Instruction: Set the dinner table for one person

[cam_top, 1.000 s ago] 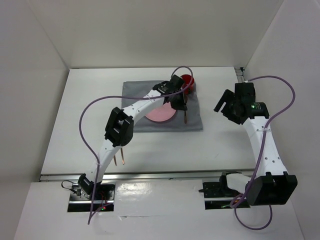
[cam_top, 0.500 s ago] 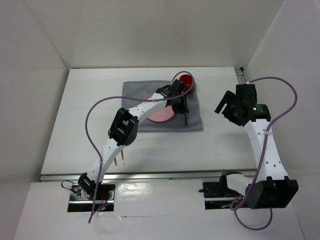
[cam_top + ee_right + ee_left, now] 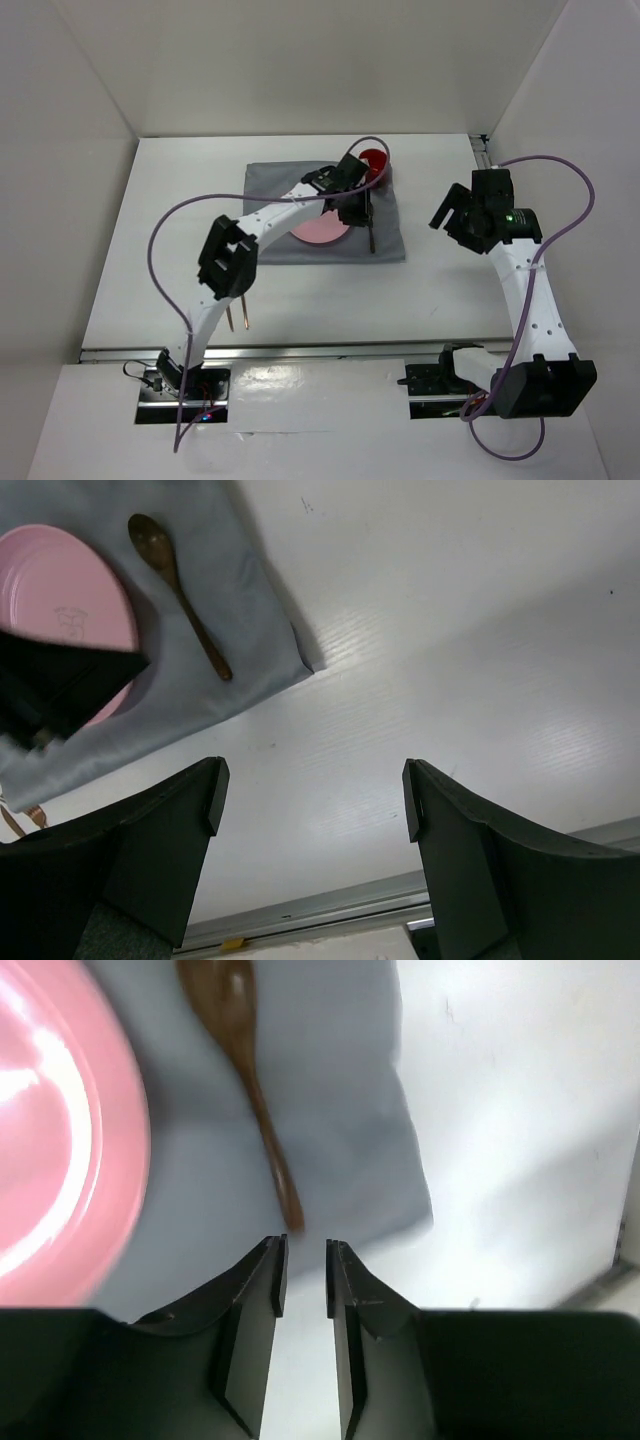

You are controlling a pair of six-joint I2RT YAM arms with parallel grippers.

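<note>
On the white dinner table [image 3: 140,250], a grey cloth [image 3: 265,185] holds a pink plate [image 3: 60,1130] and, just right of it, a wooden spoon [image 3: 262,1120]. The spoon is probably light, stiff and slim, best pinched mid-handle. Above it the left gripper [image 3: 305,1250] hovers narrowly parted and empty; the right gripper [image 3: 312,780] hangs spread wide, empty.

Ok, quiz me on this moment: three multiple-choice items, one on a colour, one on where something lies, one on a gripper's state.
1. The plate is: A white; B pink; C grey.
2. The wooden spoon lies: A on the plate; B on the grey cloth beside the plate; C held in the air.
3. The right gripper is: A shut on the spoon; B shut on nothing; C open and empty.

Answers:
1. B: it shows pink in both wrist views.
2. B: its whole length rests on the cloth, apart from the plate.
3. C: its fingers stand wide apart over the white tabletop.
</note>
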